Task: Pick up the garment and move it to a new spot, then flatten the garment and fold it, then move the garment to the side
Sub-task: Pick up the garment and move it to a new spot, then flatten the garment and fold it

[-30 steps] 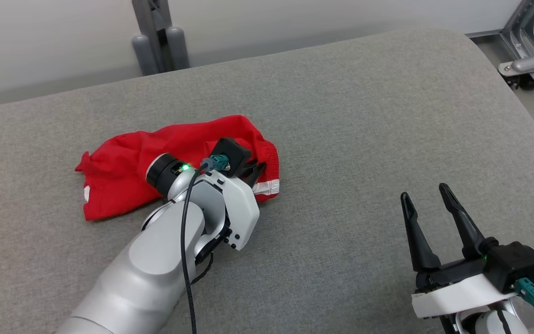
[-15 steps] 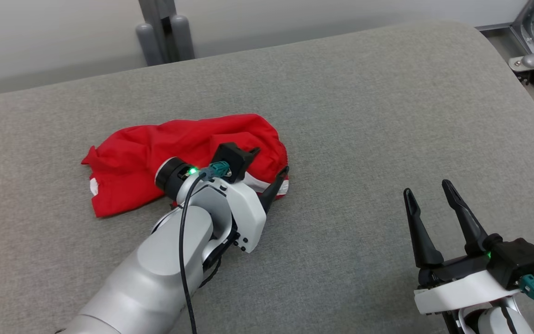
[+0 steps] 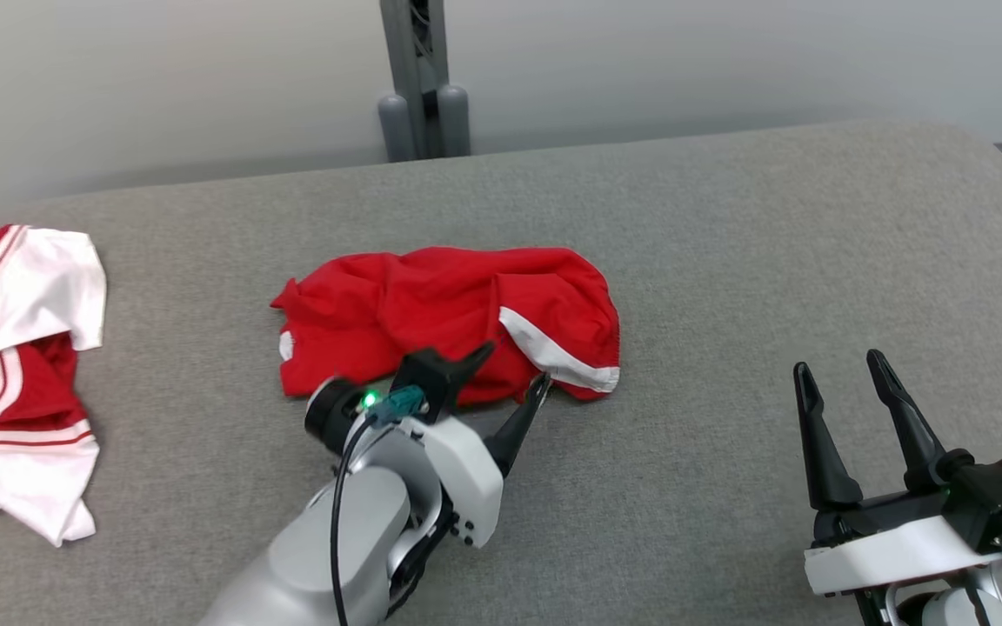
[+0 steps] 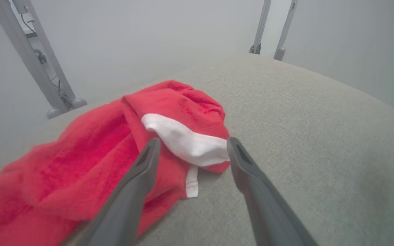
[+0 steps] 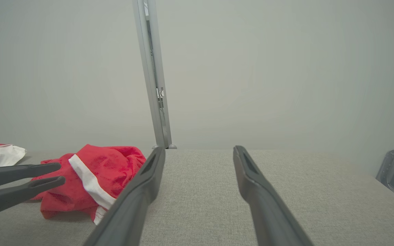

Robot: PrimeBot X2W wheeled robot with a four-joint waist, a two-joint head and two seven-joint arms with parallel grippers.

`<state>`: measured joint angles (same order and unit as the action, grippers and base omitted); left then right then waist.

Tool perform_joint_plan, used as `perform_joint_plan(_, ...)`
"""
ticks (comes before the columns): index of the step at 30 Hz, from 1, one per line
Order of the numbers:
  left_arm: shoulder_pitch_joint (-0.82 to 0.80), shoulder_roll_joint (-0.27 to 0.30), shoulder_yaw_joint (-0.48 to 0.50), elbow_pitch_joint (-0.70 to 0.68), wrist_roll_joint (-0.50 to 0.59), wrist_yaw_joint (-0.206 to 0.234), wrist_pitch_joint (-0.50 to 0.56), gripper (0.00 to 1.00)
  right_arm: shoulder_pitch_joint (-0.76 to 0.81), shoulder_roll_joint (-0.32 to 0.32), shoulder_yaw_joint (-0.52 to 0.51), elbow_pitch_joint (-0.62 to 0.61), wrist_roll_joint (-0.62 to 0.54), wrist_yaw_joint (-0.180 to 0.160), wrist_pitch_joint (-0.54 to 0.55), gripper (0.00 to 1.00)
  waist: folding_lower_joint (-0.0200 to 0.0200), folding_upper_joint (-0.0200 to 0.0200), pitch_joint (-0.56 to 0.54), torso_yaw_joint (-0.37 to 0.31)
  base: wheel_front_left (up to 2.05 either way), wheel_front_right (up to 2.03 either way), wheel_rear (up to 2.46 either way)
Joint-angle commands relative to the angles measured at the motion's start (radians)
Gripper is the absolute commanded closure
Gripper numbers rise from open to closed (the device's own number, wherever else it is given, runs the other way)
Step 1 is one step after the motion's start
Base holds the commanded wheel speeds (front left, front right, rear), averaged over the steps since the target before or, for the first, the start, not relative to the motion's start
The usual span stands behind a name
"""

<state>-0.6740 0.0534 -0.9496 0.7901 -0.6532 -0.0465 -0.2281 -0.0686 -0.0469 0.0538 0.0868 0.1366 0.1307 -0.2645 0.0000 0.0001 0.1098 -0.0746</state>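
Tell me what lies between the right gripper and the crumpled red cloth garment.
Nothing but bare grey upholstered surface between the right gripper and the crumpled red cloth garment, as the head view shows.

Cut off at head view's left edge: red-and-white clothes [image 3: 14, 348]. Partly hidden behind left hand [image 3: 515, 363]: near hem of red garment [image 3: 431, 300]. Blurred and cropped at left wrist view's lower left too.
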Motion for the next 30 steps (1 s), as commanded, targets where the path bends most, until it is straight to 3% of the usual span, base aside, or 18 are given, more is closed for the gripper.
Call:
perform_joint_plan(1, 0.033, 0.008, 0.008, 0.007, -0.011, 0.01, -0.009, 0.0, 0.013, -0.007, -0.004, 0.001, -0.004, 0.0, -0.002, 0.0, 0.0, -0.0001, -0.025, 0.022, 0.0, 0.0, 0.0)
perform_joint_plan(10, 0.126, 0.004, 0.025, 0.107, -0.077, 0.019, -0.005, 0.0, 0.008, -0.007, 0.013, -0.011, -0.01, 0.0, -0.002, 0.0, 0.0, -0.0001, -0.031, -0.015, 0.0, 0.0, 0.0)
perform_joint_plan(19, 0.052, 0.008, 0.067, 0.206, -0.058, 0.074, -0.033, 0.0, -0.013, -0.007, 0.012, -0.026, -0.025, 0.0, -0.002, 0.0, 0.0, -0.0001, 0.03, -0.102, 0.0, 0.0, 0.0)
perform_joint_plan(24, 0.022, 0.006, 0.077, 0.234, -0.042, 0.067, -0.036, 0.0, -0.02, -0.006, 0.011, -0.028, -0.029, 0.0, -0.002, 0.0, 0.0, -0.0001, 0.051, -0.136, 0.0, 0.0, 0.0)
perform_joint_plan(29, -0.002, 0.011, 0.104, 0.252, -0.023, 0.088, -0.037, 0.0, -0.029, -0.006, 0.013, -0.033, -0.026, 0.0, -0.002, 0.0, 0.0, -0.0001, 0.065, -0.162, 0.0, 0.0, 0.0)
perform_joint_plan(30, -0.007, 0.011, 0.109, 0.256, -0.02, 0.089, -0.037, 0.11, -0.028, -0.007, 0.012, -0.034, -0.027, 0.0, -0.002, 0.0, 0.0, -0.0001, 0.067, -0.164, 0.0, 0.0, 0.0)
